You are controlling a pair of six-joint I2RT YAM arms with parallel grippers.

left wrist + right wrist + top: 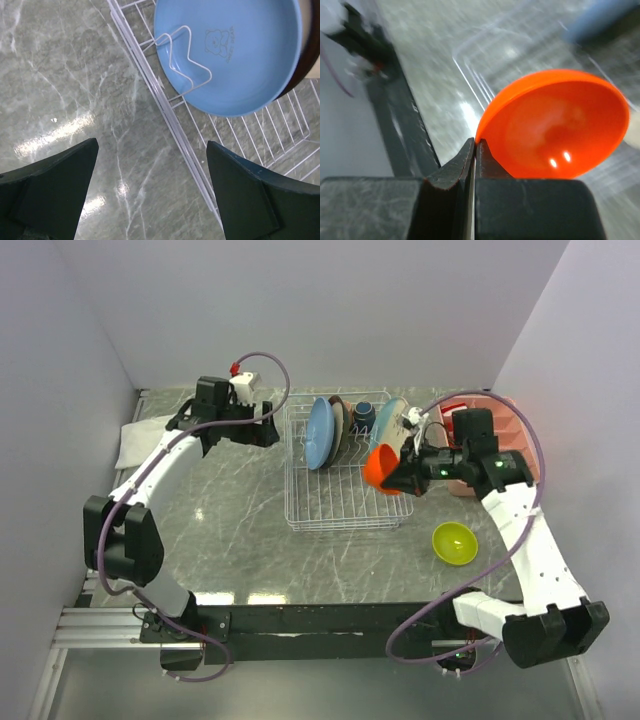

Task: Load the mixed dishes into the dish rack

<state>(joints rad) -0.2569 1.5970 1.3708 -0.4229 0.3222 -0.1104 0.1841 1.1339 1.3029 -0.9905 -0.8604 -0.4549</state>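
Note:
The white wire dish rack (340,502) stands mid-table. In it stand a light-blue plate (319,433), a dark maroon-rimmed plate (340,430), a dark blue mug (363,415) and another light-blue plate (388,422). My right gripper (402,478) is shut on the rim of the orange bowl (381,468) and holds it tilted over the rack's right edge; the right wrist view shows the bowl (560,125) pinched at its rim. A yellow-green bowl (453,542) sits on the table right of the rack. My left gripper (268,432) is open and empty, just left of the rack (165,105), facing the blue plate (230,50).
A pink plastic compartment tray (490,430) lies at the back right, behind my right arm. A white folded cloth (140,438) lies at the far left by the wall. The marble tabletop (230,510) runs left of the rack.

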